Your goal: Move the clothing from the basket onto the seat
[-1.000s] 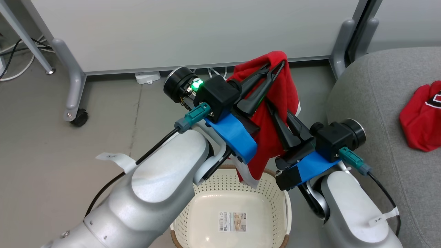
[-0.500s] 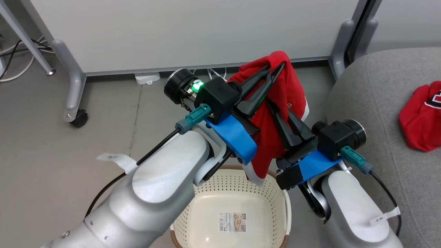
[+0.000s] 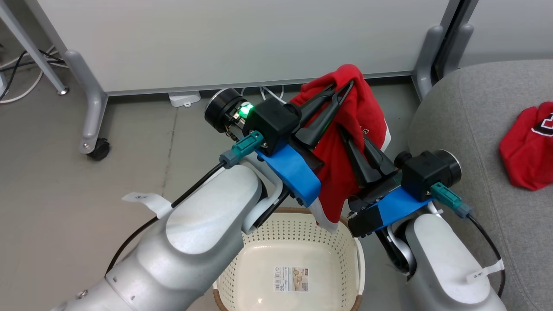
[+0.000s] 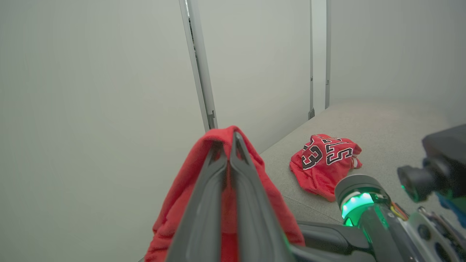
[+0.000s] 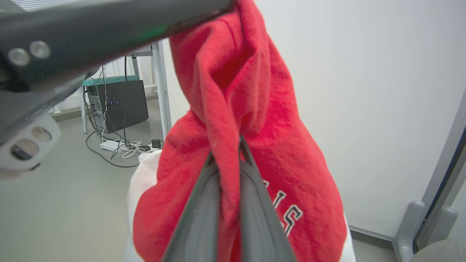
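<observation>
While left tool (image 3: 345, 83) and right tool (image 3: 350, 134) clamp jersey (image 3: 335, 185), hem hangs above basket (image 3: 362, 263) far rim, near seat (image 3: 453, 112) edge

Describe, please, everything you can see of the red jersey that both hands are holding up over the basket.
The soft red sports jersey with white trim looks like a fleecy knit fabric. It hangs bunched in vertical folds above the cream perforated plastic basket, its white hem dangling by the far rim; whether it touches there is unclear. The left hand, shut, pinches its topmost fold, and the right hand, shut, grips a fold lower down. Part of some black-and-white lettering shows on one side.
</observation>
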